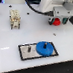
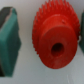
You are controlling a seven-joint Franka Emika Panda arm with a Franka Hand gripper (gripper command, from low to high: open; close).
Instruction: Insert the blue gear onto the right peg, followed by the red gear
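Not yet gripped between the gripper's [image 2: 47, 42] open pads, the red gear [image 2: 55, 42] could tilt and miss the right peg beside the seated blue gear [image 1: 44, 47].

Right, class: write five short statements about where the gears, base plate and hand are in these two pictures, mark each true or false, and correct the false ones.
1. The blue gear sits on the base plate. True.
2. The red gear lies on the plate too. False: it is up at the hand, off the plate.
3. The red gear has a centre hole. True.
4. The blue gear is smaller than the red. False: it is larger.
5. The hand's fingers flank the red gear. True.
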